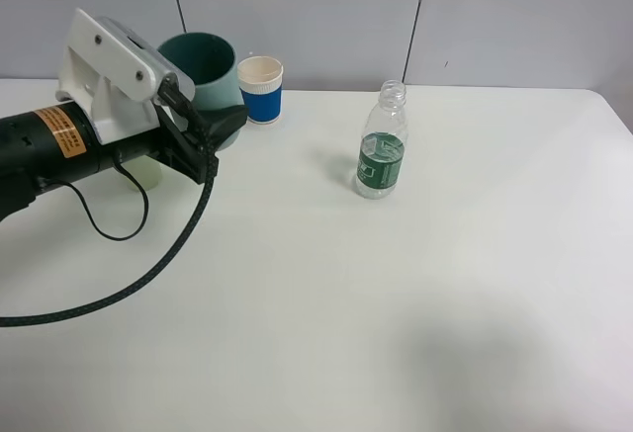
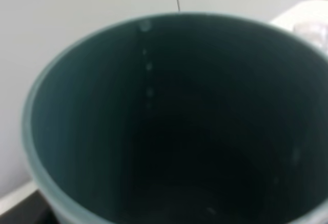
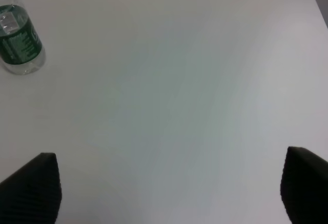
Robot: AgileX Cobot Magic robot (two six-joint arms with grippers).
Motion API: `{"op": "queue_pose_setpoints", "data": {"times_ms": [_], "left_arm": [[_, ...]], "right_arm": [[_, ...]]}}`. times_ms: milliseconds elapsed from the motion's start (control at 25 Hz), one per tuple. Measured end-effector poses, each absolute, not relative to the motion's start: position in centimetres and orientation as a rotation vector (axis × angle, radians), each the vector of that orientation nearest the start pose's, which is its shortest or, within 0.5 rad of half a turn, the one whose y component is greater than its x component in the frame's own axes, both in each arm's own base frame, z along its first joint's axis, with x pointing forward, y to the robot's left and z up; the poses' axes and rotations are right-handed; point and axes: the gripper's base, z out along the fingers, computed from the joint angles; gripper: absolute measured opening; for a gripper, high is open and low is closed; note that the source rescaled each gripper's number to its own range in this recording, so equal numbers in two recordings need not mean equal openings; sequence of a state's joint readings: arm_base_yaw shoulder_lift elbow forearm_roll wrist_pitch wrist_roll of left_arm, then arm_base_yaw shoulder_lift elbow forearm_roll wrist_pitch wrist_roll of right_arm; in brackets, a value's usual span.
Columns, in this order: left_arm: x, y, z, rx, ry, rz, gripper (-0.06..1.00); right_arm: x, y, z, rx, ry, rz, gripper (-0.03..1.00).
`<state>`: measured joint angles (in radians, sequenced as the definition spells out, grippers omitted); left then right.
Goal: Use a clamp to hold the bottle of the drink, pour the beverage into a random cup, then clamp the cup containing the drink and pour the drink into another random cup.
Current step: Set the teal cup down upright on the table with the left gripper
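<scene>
At 10 o'clock on the table [image 1: 415, 294], the left gripper [image 1: 213, 128] clamps the teal tumbler [image 1: 203, 61], lifted beside the blue-and-cream cup [image 1: 261, 89]. Right gripper [image 3: 169, 183] hangs wide, holding nothing; bottle [image 1: 382, 145] stands at 1 o'clock. Risk: tilting blind could spill, since the pale green cup hides almost wholly behind the arm. Water level inside the tumbler is unreadable

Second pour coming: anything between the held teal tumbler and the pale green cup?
Nothing visible does. The left gripper holds the teal tumbler close by the pale green cup, mostly hidden under the arm; the blue-and-cream cup stands aside.
</scene>
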<state>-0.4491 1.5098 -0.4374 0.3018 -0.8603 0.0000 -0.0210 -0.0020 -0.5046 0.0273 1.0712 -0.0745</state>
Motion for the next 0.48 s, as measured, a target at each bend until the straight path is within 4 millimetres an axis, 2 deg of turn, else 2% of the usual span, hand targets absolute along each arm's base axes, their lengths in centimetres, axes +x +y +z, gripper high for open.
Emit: {"op": "queue_pose_setpoints", "data": {"times_ms": [480], "left_arm": [[24.0,-14.7,14.5,0.737,1.617,-0.491,0.02]], "right_arm": [[-0.6,0.2,27.8,-0.056,2.047,-0.027,0.8]]}}
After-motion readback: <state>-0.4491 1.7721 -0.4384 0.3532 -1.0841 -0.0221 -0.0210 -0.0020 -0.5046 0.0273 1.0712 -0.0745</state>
